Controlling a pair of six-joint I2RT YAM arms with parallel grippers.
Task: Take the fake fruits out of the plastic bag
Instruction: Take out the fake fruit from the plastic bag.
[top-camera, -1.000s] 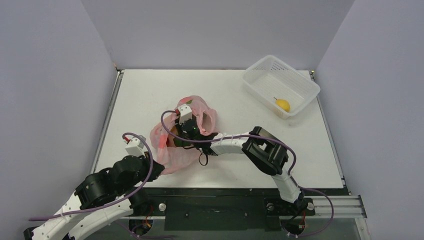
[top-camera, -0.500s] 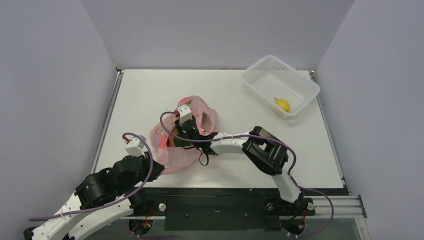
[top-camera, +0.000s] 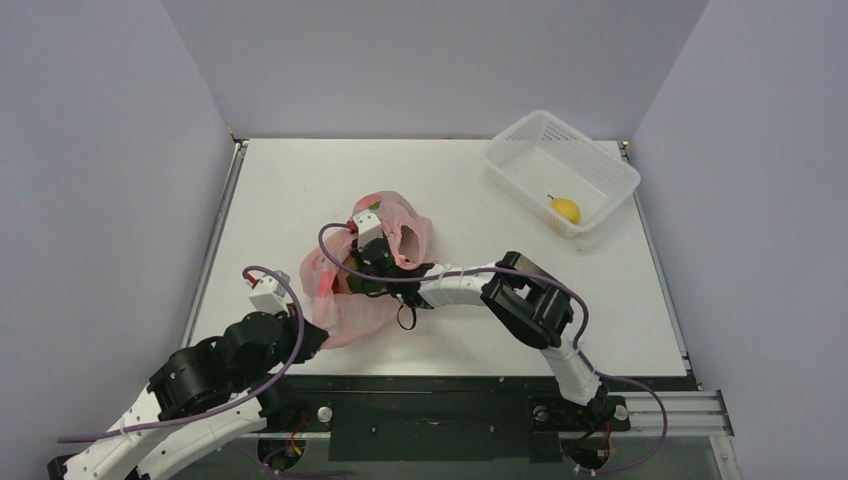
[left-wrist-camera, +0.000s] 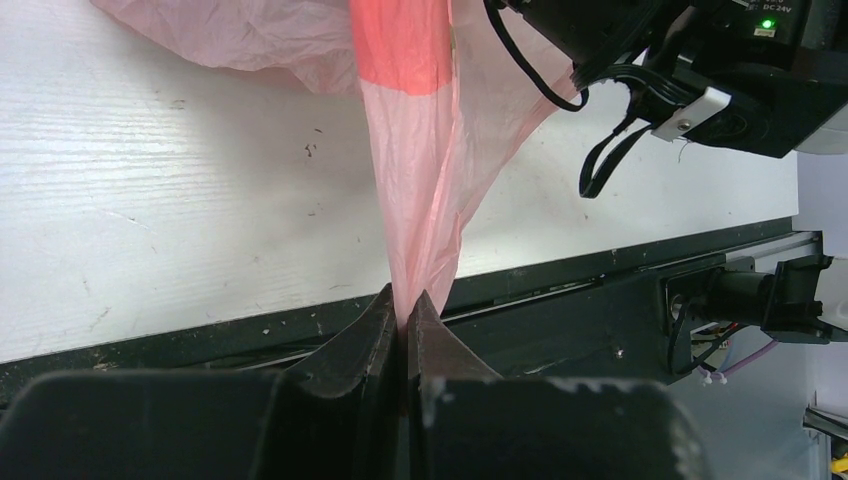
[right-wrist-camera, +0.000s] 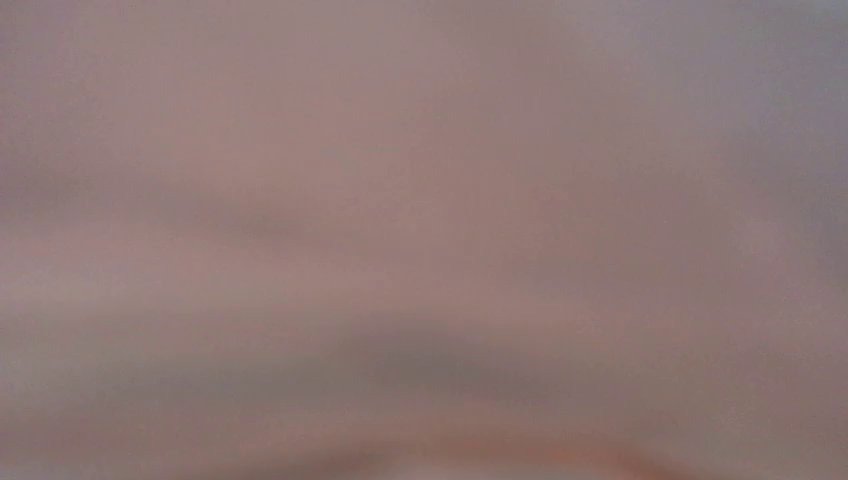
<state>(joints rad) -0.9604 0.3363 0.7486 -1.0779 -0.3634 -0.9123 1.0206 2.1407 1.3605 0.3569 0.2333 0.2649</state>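
The pink plastic bag (top-camera: 345, 300) lies crumpled at the table's middle left. My left gripper (left-wrist-camera: 405, 305) is shut on the bag's near edge (left-wrist-camera: 420, 200) and holds it taut. My right gripper (top-camera: 358, 278) is pushed inside the bag's mouth; its fingers are hidden by the film, and its wrist view shows only pink blur. A bit of orange-yellow and dark green fruit (top-camera: 350, 280) shows beside it in the bag. A yellow pear (top-camera: 566, 210) lies in the white basket (top-camera: 530, 140).
The white perforated basket stands at the table's back right. The table's black front rail (left-wrist-camera: 600, 290) runs just beyond my left fingers. Purple cables loop over both arms.
My right wrist has shifted slightly left and deeper into the bag's mouth. The left arm and the bag's near edge have barely moved.
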